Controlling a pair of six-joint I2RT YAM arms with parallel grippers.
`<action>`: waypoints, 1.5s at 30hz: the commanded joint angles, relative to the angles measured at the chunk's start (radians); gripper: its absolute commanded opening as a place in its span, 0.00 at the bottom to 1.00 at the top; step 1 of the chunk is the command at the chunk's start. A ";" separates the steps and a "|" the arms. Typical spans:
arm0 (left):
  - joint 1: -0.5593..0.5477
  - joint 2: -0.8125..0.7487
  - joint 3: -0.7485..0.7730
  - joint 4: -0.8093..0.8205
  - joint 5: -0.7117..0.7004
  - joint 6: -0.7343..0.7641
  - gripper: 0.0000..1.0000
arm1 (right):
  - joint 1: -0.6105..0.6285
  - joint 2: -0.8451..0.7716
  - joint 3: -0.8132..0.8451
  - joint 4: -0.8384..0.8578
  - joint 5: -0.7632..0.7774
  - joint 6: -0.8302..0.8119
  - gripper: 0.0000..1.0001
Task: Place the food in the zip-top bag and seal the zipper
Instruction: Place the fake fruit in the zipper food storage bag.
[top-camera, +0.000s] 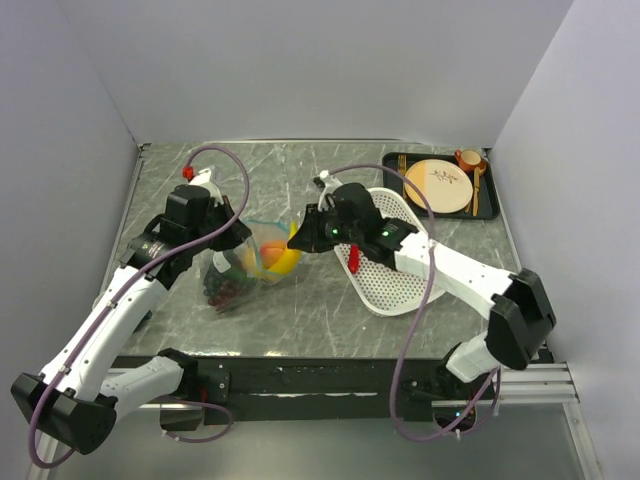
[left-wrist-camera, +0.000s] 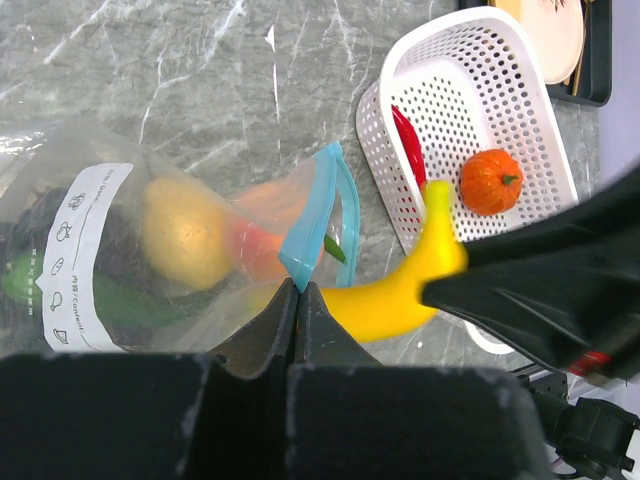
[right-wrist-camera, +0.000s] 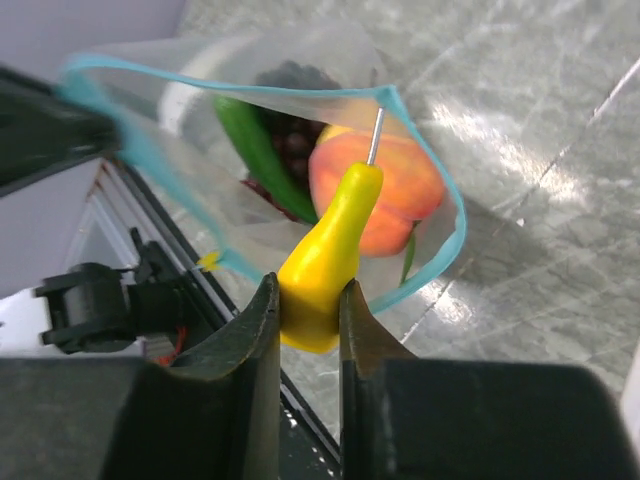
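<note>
Left gripper (left-wrist-camera: 297, 300) pinched flat on zipper (left-wrist-camera: 305, 235), zip-top bag (left-wrist-camera: 150, 160) mouth gaping toward 3 o'clock. Banana (right-wrist-camera: 320, 265) at the mouth, clamped in right gripper (right-wrist-camera: 305, 290). Risk: banana snags rim, tugs strip free. Chili (left-wrist-camera: 410, 145), orange fruit (left-wrist-camera: 490, 182) in basket (left-wrist-camera: 390, 110) at 3 o'clock

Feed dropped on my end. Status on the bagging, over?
Left fingers shut on zipper, holding bag open. Right fingers clamp banana at bag mouth. Chili and orange fruit wait in basket. Peach lies just inside the mouth.
</note>
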 joint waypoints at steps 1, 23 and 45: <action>-0.001 -0.012 0.040 0.053 0.011 0.014 0.01 | 0.005 -0.136 -0.055 0.170 0.040 0.044 0.00; -0.001 -0.034 0.054 0.054 0.003 -0.002 0.02 | 0.149 0.163 -0.190 0.669 0.113 0.060 0.25; -0.001 -0.049 0.044 0.073 -0.009 -0.015 0.04 | 0.255 0.093 -0.195 0.564 0.193 -0.152 0.24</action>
